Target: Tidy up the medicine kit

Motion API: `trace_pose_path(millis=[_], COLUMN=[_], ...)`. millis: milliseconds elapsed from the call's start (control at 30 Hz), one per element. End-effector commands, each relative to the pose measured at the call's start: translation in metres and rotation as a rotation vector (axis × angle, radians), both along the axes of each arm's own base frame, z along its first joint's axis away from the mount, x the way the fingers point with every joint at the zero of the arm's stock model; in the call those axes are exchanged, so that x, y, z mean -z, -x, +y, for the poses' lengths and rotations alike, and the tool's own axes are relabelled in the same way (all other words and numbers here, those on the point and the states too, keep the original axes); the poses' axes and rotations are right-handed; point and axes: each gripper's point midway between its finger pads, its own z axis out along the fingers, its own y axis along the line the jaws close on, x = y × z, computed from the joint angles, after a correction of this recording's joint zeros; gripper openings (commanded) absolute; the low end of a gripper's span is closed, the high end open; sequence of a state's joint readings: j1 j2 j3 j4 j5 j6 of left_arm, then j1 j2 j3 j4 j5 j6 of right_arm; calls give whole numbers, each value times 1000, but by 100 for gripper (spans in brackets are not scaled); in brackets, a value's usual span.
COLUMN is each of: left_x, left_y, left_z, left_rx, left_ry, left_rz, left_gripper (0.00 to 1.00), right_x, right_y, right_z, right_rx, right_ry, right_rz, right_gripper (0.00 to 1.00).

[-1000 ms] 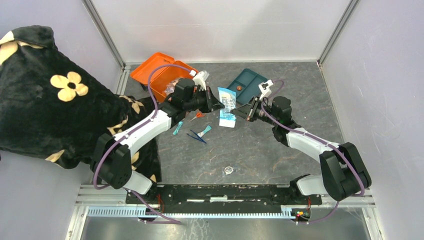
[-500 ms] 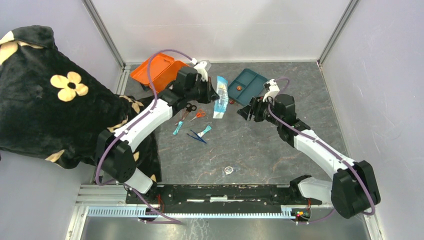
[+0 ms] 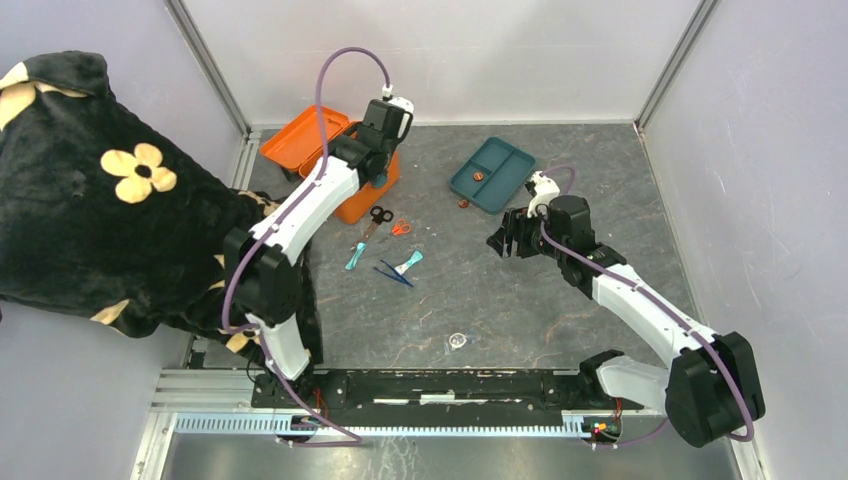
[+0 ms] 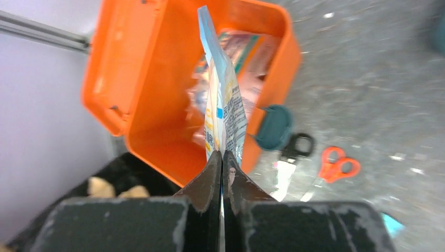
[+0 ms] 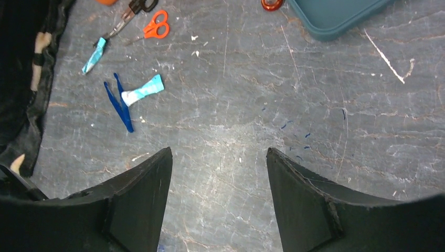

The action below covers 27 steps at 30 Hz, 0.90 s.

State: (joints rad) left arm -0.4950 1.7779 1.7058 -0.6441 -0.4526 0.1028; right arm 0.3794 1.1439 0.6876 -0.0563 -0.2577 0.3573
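Packet [image 4: 223, 107] now over medicine kit [image 4: 149, 144], two scissors [image 5: 156, 27]

A teal compartment tray [image 3: 505, 165] sits upper centre on the worktop [image 3: 520, 310]. Orange-handled scissors [image 3: 400, 228] and blue tweezers [image 3: 394, 273] lie left of centre. Black flowered cloth [image 3: 100, 200] fills the left.

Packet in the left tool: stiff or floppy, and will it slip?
Probably fairly stiff for a thin pouch: the packet stands edge-on from the left tool without drooping. Likely light, since a pinch at one end carries it. Its glossy film may be slippery, so it could slide among the wrappers in the medicine kit.
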Motion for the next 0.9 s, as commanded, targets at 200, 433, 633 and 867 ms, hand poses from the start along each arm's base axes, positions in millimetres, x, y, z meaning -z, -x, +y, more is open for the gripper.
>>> trace_pose_path(millis=[200,433,633,867], left_x=[-4,15,-9,-33], left_y=[-49,-59,-56,-14], left_z=[53,67,63,8], left_rx=[1,-40,-76,-44], left_ry=[-493,-511,-423,-71], left_rz=[7,24,-47,-108], left_gripper=[2,36,60,71], right_x=[9,12,13,20], right_y=[11,13,11,5], right_z=[-12,-13,-12,-12], right_rx=[-23,-22,-15,61], right_ry=[78,85,79,28], right_rz=[-6,4,12,53], right_gripper=[72,73,73,72])
